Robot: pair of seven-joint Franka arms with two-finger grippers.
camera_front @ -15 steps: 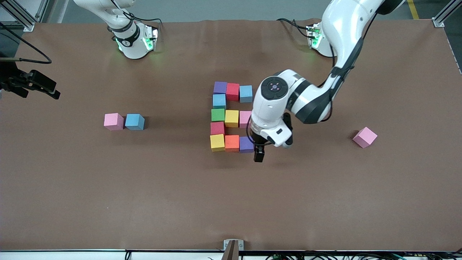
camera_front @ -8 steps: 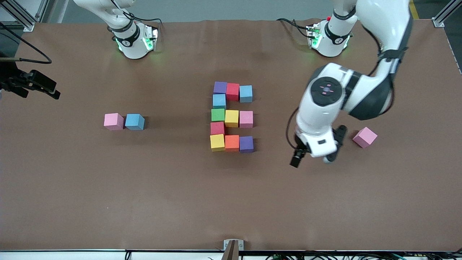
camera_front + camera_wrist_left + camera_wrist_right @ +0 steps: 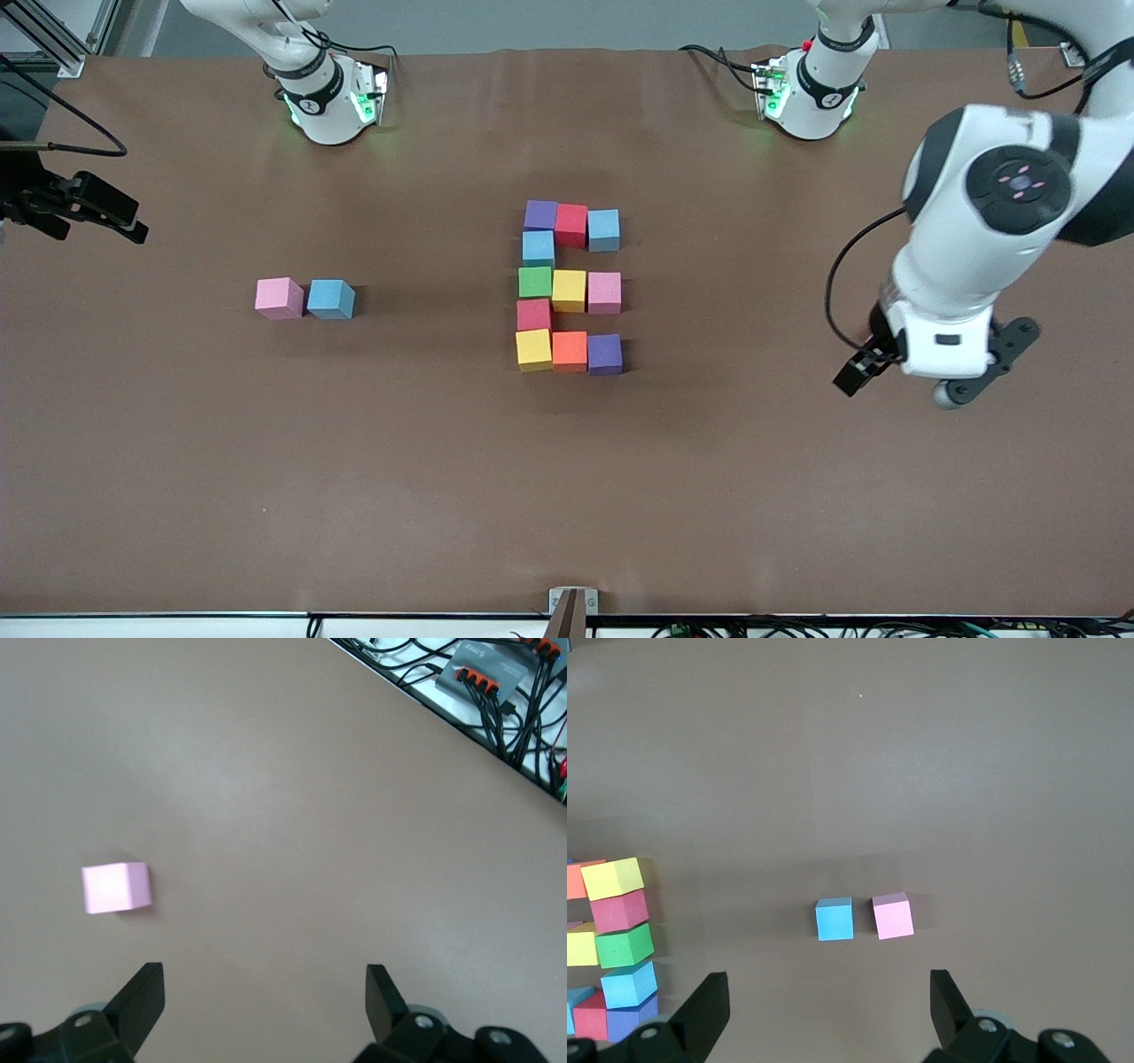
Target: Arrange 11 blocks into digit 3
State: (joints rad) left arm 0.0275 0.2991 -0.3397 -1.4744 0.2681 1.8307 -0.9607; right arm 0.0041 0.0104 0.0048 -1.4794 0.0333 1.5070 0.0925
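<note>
The digit 3 (image 3: 569, 291) lies at mid-table as coloured blocks: purple (image 3: 540, 214), red (image 3: 571, 224) and blue (image 3: 603, 229) in the bar farthest from the front camera. Yellow (image 3: 533, 349), orange (image 3: 570, 351) and purple (image 3: 605, 354) form the nearest bar. A loose pink block (image 3: 279, 298) and a blue block (image 3: 330, 299) sit side by side toward the right arm's end. My left gripper (image 3: 264, 973) hangs open and empty over bare table toward the left arm's end, with another pink block (image 3: 117, 887) off to one side of it. My right gripper (image 3: 828, 978) waits high up, open and empty.
My black right gripper with a cable (image 3: 75, 206) juts in at the table's edge at the right arm's end. Cables and a power strip (image 3: 489, 672) lie off the table edge in the left wrist view. A metal bracket (image 3: 572, 606) sits at the near edge.
The left arm has swung away from the figure toward its own end of the table and now covers the loose pink block in the front view. The blocks have not moved.
</note>
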